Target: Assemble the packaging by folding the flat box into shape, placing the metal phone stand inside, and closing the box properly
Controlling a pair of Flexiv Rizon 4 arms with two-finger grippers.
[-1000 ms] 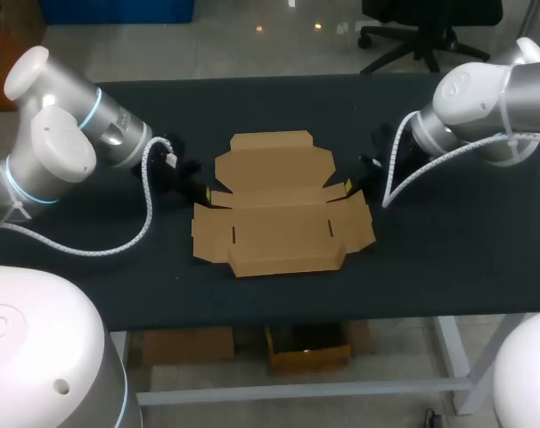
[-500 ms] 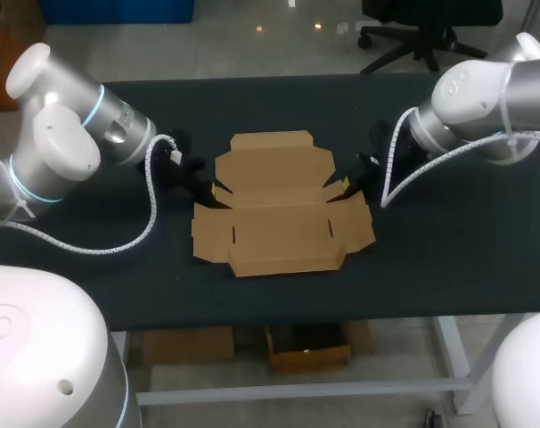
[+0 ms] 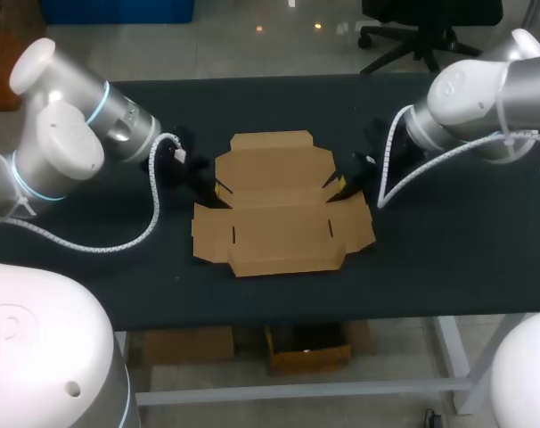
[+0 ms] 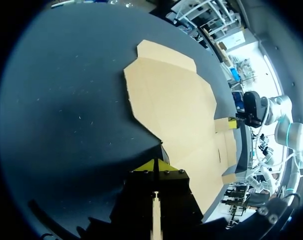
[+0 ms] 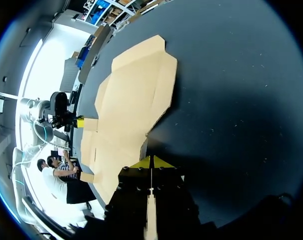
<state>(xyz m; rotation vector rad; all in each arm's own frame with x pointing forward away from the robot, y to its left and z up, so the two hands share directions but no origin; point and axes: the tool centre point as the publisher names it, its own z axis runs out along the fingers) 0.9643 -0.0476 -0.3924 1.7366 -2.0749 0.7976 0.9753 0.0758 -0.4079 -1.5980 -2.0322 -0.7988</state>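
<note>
Cardboard box: mostly flat, at the middle of the black table, with the front panel nearest the robot. At mid-depth, the left gripper sits at the box's left edge with its yellow tips together. The right gripper, tips likewise together, sits at the matching notch on the right edge. The box lies between them, its main panel's long axis running gripper to gripper, and neither arm is nearer. The lid panel lies farthest. Judgement: folding has just begun.
</note>
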